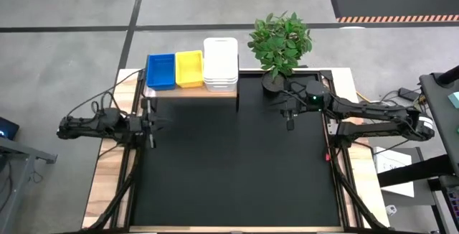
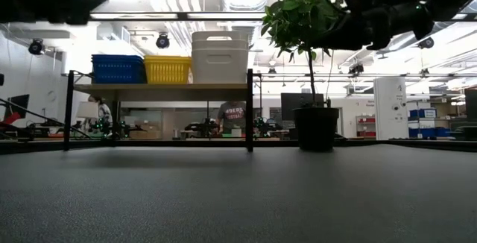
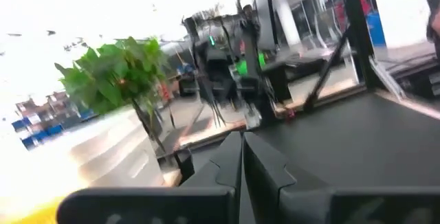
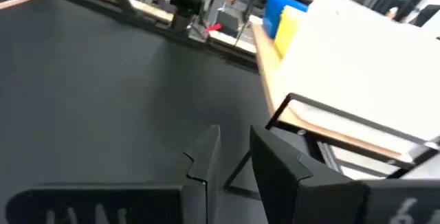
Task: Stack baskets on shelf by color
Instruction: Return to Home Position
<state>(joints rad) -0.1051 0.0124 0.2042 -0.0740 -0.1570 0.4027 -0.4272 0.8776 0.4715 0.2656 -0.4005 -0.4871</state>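
The blue baskets (image 1: 161,71), yellow baskets (image 1: 188,68) and white baskets (image 1: 220,64) stand in three stacks side by side on the light-wood shelf (image 1: 190,92) at the table's far edge. The low view shows the stacks resting on the shelf top (image 2: 160,87). My left gripper (image 1: 156,123) is shut and empty above the table's left side, in front of the shelf. My right gripper (image 1: 290,125) is open by a narrow gap and empty, above the table to the right of the shelf, in front of the plant. The right wrist view shows the white stack (image 4: 364,52) close by.
A potted green plant (image 1: 280,44) stands at the far edge, right of the shelf, its dark pot (image 2: 316,127) on the table. The black table top (image 1: 237,169) stretches toward the near edge. The shelf stands on thin black legs (image 2: 249,109).
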